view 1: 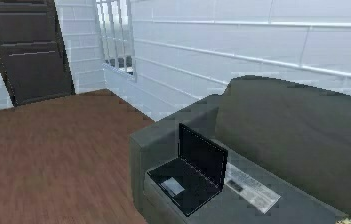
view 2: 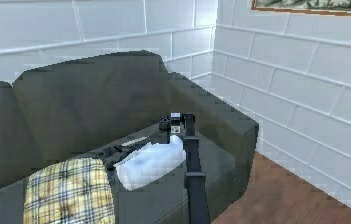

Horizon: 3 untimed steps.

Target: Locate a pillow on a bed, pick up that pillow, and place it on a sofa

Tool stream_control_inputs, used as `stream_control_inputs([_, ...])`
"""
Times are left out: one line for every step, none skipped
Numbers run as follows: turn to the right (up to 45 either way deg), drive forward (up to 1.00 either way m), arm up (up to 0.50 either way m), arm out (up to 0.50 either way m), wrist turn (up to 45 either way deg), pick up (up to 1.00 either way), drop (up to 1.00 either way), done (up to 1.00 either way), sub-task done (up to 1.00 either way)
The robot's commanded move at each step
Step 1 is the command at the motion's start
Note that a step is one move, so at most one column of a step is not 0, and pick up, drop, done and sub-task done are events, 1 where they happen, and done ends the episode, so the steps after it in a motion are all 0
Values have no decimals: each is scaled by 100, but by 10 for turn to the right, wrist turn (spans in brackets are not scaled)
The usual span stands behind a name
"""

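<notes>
In the forward view, from left to right, we see a dark door [view 1: 28, 50] set in a white panelled wall, a window [view 1: 115, 35], a stretch of wood floor [view 1: 63, 150], and then a dark grey-green sofa [view 1: 283, 120]. Its seat carries an open laptop [view 1: 195, 165] with a flat grey item [view 1: 251, 188] just beside it on the right. In the arm side view the same kind of sofa runs along the white wall. At the lower left a yellow plaid cushion [view 2: 71, 190] lies on the seat. Toward the middle is a white pillow [view 2: 148, 165], low against the seat cushion and near the plaid one. Just right of it the dark arm [view 2: 196, 185] rises from the bottom edge, and the pincer [view 2: 171, 124] sits at the pillow's far end. We cannot tell whether the pincer grips the pillow or merely stands by it, nor how its fingers are set. A framed picture [view 2: 308, 6] hangs at the top right. We judge the task to be nearly finished: the pillow is at the sofa, and what seems left is to leave it resting there and draw the arm clear.
</notes>
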Motion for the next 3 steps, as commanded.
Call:
stream_control_inputs([0,0,10,0,0,0,0,0,0])
stream_control_inputs([0,0,0,-8,0,0,0,0,0])
stream_control_inputs([0,0,0,0,0,0,0,100,0])
